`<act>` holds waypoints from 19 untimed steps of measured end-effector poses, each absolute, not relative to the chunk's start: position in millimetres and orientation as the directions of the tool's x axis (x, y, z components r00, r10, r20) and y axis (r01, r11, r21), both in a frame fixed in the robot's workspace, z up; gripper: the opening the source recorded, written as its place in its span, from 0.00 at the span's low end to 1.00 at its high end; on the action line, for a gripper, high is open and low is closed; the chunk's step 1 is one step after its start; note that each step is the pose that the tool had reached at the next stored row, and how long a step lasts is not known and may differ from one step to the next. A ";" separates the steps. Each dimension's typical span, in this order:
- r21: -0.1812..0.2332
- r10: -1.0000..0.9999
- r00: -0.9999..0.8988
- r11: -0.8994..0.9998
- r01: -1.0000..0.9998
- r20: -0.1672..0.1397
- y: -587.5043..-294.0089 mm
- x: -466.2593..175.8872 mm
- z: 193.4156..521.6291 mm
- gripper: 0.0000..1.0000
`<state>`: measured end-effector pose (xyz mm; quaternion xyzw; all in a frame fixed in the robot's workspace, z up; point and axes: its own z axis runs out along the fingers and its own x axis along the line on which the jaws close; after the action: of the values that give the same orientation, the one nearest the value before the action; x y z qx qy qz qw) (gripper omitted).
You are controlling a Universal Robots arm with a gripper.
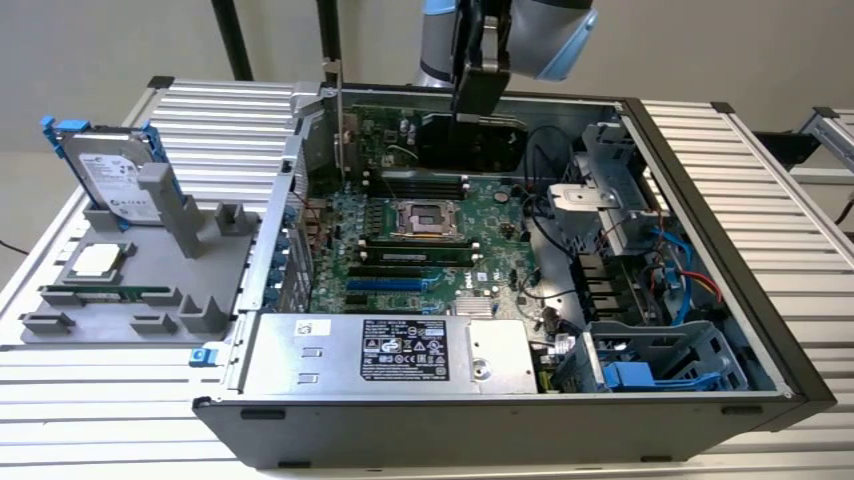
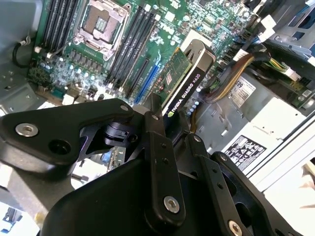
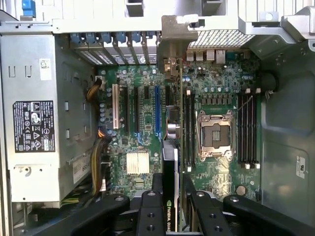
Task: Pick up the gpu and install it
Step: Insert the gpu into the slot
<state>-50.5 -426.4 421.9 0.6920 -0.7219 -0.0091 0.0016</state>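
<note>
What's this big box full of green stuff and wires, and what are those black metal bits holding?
The big box is an open computer case lying on a table. The green sheet inside is its main board. The grey and blue thing hanging over it is a robot arm. One picture comes from a camera standing off to the side; the other two come from cameras riding on the arm's wrist, looking into the case. The black metal bits are the arm's fingers. They are closed on the gpu, a green card with a black block on it, held on edge over the main board. On the exterior view's left, a grey holder keeps a silver hard drive with a blue frame and a long thin memory stick.
</note>
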 end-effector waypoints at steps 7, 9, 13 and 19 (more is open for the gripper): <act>0.009 -0.999 -0.042 0.042 -0.999 -0.008 -425.6 -50.6 419.0 0.00; 0.008 -0.999 -0.043 0.043 -0.999 -0.006 -424.8 -50.6 418.3 0.00; 0.008 -0.999 -0.051 0.051 -0.999 -0.002 -423.3 -50.5 416.5 0.00; 0.007 -0.998 -0.061 0.061 -0.998 0.005 -421.3 -50.5 413.5 0.00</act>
<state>-50.5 -421.3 413.5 0.6853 -0.7283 -0.0011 0.0042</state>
